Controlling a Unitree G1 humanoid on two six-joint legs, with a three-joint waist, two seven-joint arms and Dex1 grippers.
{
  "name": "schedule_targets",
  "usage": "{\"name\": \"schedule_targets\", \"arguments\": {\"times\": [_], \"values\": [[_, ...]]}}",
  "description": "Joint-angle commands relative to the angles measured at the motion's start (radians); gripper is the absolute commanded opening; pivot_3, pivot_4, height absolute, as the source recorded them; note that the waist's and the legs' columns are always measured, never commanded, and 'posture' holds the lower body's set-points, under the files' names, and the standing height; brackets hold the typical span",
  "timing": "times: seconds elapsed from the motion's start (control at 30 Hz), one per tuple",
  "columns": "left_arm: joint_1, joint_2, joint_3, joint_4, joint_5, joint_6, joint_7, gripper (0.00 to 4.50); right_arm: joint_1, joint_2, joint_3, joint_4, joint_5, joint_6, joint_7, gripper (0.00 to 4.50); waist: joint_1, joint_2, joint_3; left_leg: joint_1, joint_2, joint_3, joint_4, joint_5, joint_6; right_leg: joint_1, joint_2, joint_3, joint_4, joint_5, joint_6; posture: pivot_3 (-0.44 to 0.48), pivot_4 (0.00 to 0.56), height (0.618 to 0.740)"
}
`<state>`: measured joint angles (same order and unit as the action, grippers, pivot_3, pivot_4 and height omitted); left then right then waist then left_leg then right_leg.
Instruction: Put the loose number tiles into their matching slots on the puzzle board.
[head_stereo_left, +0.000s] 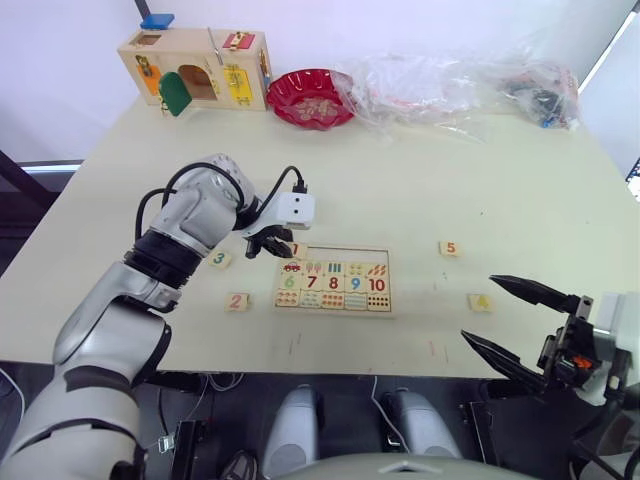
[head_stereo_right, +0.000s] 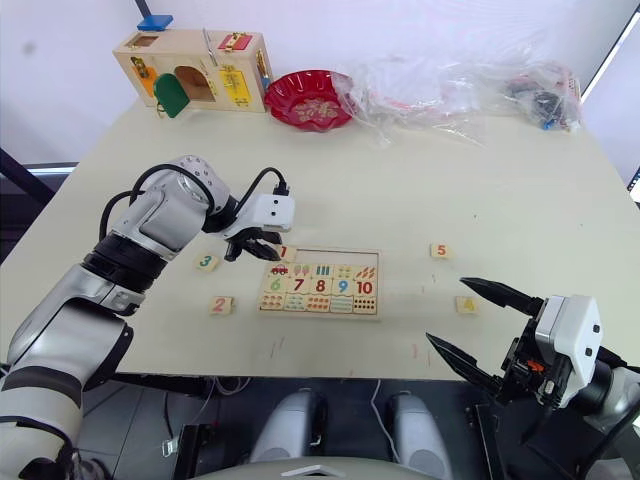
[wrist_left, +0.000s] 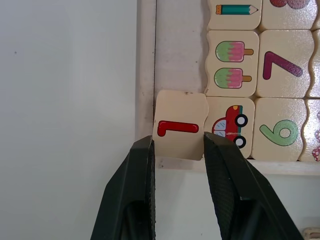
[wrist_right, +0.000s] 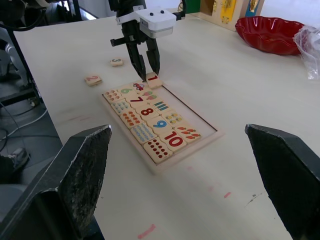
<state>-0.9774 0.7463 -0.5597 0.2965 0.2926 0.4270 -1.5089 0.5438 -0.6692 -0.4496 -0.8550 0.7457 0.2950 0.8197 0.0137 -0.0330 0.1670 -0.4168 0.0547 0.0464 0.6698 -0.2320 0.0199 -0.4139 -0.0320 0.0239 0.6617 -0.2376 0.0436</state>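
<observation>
The pale-wood tile sitting between the black fingers of the left gripper is showing a red 1. Just beyond it, the puzzle board is displaying a red car, a green 6 and pink-green ice lollies.

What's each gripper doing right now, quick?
Left gripper: shut on the number 1 tile, at the puzzle board's corner.
Right gripper: open, holding nothing.

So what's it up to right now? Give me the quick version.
Left gripper pinching tile 1 at the puzzle board corner, by the car. Right gripper open, idle. Tiles 2, 3, 4, 5 loose on the table. Nothing blocking.
</observation>
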Motion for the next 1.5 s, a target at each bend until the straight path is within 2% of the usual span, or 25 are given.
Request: {"name": "schedule_targets", "arguments": {"times": [0.03,0.47,0.53,0.57,0.63,0.73,0.9,0.97,1.0,1.1,1.3,1.33,1.4,1.5], "values": [[-0.003,0.004,0.007,-0.009,0.011,-0.009,-0.005,0.91,0.005,0.003,-0.023,-0.044,0.006,-0.024,-0.002,4.5,0.0,0.0,0.0,0.0,0.0,0.0,0.0,0.0,0.0,0.0,0.0,0.0,0.0,0.0,0.0,0.0,0.15,0.74],[0.005,0.006,0.008,-0.021,0.012,-0.005,-0.007,0.91,0.013,0.008,-0.028,-0.042,0.006,-0.027,0.004,4.5,0.0,0.0,0.0,0.0,0.0,0.0,0.0,0.0,0.0,0.0,0.0,0.0,0.0,0.0,0.0,0.0,0.15,0.74],[0.005,0.005,0.009,-0.022,0.011,-0.004,-0.007,1.93,0.013,0.007,-0.029,-0.041,0.006,-0.027,0.006,4.5,0.0,0.0,0.0,0.0,0.0,0.0,0.0,0.0,0.0,0.0,0.0,0.0,0.0,0.0,0.0,0.0,0.15,0.74],[0.004,0.003,0.013,-0.021,0.009,0.0,-0.002,2.23,0.012,0.007,-0.028,-0.04,0.006,-0.027,0.006,4.5,0.0,0.0,0.0,0.0,0.0,0.0,0.0,0.0,0.0,0.0,0.0,0.0,0.0,0.0,0.0,0.0,0.15,0.74],[0.0,0.002,0.019,-0.017,0.005,0.003,-0.001,3.28,0.011,0.006,-0.027,-0.039,0.007,-0.027,0.005,4.5,0.0,0.0,0.0,0.0,0.0,0.0,0.0,0.0,0.0,0.0,0.0,0.0,0.0,0.0,0.0,0.0,0.15,0.74],[-0.004,0.005,0.026,-0.021,-0.007,0.008,-0.011,4.47,0.01,0.006,-0.025,-0.037,0.005,-0.028,0.006,4.5,0.0,0.0,0.0,0.0,0.0,0.0,0.0,0.0,0.0,0.0,0.0,0.0,0.0,0.0,0.0,0.0,0.15,0.74],[-0.027,0.048,0.087,-0.006,-0.083,0.046,-0.075,4.47,0.012,0.006,-0.022,-0.039,0.003,-0.031,0.002,4.5,-0.001,0.0,0.0,0.0,0.0,0.0,0.0,0.0,0.0,0.0,0.0,0.0,0.0,0.0,0.0,0.0,0.15,0.74],[-0.021,0.056,0.151,0.015,-0.151,0.057,-0.082,4.47,0.013,0.007,-0.022,-0.039,0.002,-0.033,0.003,4.5,-0.003,0.0,0.0,0.0,0.0,0.0,0.0,0.0,0.0,0.0,0.0,0.0,0.0,0.0,0.0,0.0,0.15,0.74],[-0.012,0.054,0.188,0.031,-0.189,0.04,-0.075,4.47,0.013,0.007,-0.022,-0.037,0.001,-0.034,0.003,4.5,-0.002,0.0,0.0,0.0,0.001,0.0,0.0,0.0,0.0,0.0,0.0,0.0,0.0,0.0,0.0,0.0,0.15,0.74],[-0.012,0.061,0.2,0.119,-0.264,-0.068,-0.098,4.47,0.005,0.006,-0.02,-0.031,0.001,-0.036,0.003,4.5,-0.001,0.0,0.0,0.0,0.001,0.0,0.0,0.0,0.0,0.0,0.0,0.0,0.0,0.0,0.0,0.0,0.15,0.74],[-0.018,-0.012,0.247,0.317,-0.3,-0.282,-0.085,4.47,-0.012,0.004,-0.015,-0.019,0.001,-0.035,0.005,4.5,0.002,0.0,0.0,-0.001,0.0,0.0,0.0,0.0,0.0,0.0,0.0,-0.001,0.0,0.001,-0.001,0.0,0.15,0.74],[-0.02,-0.023,0.253,0.349,-0.305,-0.318,-0.087,3.98,-0.015,0.003,-0.015,-0.018,0.002,-0.035,0.007,4.5,0.002,0.0,0.0,-0.001,0.0,0.0,0.0,0.0,0.0,0.0,0.0,-0.001,0.0,0.001,-0.002,0.0,0.15,0.74],[-0.031,-0.047,0.266,0.42,-0.304,-0.38,-0.07,3.28,-0.017,0.001,-0.016,-0.015,0.002,-0.034,0.011,4.5,0.001,0.0,0.0,-0.001,0.0,0.0,0.001,0.0,0.0,0.0,0.0,-0.001,0.0,0.002,-0.002,0.0,0.15,0.74],[-0.056,-0.076,0.275,0.521,-0.287,-0.455,-0.039,1.62,-0.019,-0.002,-0.02,-0.015,0.005,-0.032,0.013,4.5,0.0,0.0,0.0,0.0,0.0,0.0,0.0,0.0,0.0,0.0,0.0,-0.001,0.0,0.004,0.001,0.0,0.15,0.74]]}}
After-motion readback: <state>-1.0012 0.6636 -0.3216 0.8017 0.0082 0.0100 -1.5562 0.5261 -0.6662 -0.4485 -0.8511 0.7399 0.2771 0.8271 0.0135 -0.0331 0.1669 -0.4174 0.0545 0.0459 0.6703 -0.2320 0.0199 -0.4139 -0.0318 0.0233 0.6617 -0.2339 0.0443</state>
